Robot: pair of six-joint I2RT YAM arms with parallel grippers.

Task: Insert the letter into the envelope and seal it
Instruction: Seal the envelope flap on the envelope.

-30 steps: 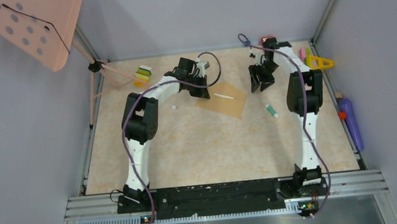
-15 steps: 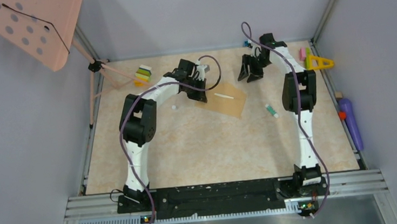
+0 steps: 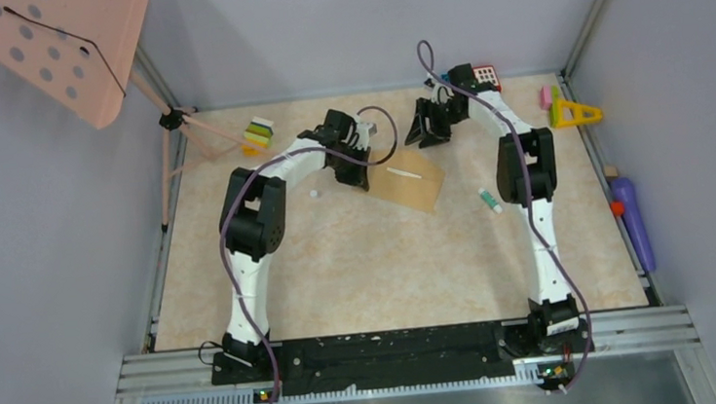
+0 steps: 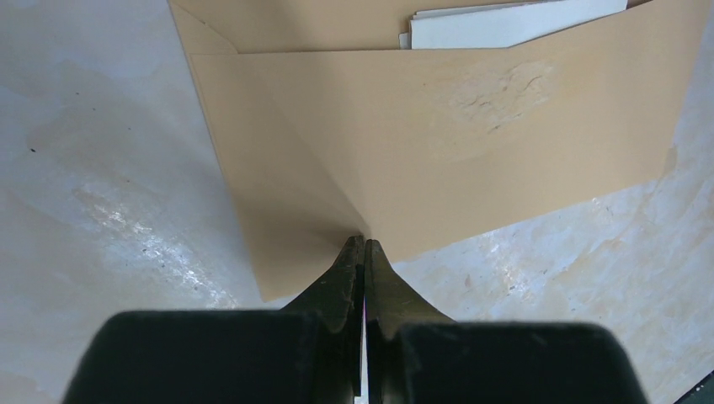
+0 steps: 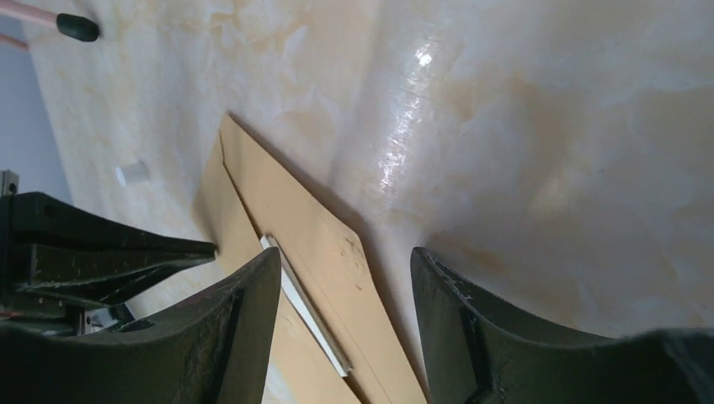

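Observation:
The tan envelope (image 3: 403,182) lies flat on the table's far middle. It also shows in the left wrist view (image 4: 471,126) and the right wrist view (image 5: 316,252). The white letter (image 4: 514,21) sticks out of its opening as a thin strip (image 3: 403,173), (image 5: 303,307). My left gripper (image 3: 361,174) is shut, its tips (image 4: 364,244) pinching the envelope's left edge, where a crease runs out from them. My right gripper (image 3: 424,136) is open and empty (image 5: 343,257), hovering just beyond the envelope's far right edge.
A pink perforated stand (image 3: 57,52) leans at the far left. Coloured blocks (image 3: 258,133), a red dotted block (image 3: 486,75) and a yellow triangle (image 3: 574,113) lie along the back. A small tube (image 3: 490,200) and a purple bottle (image 3: 633,222) lie to the right.
My right gripper has moved left and toward the back wall, from right of the envelope to just behind it. My left gripper has stayed shut at the envelope's left edge.

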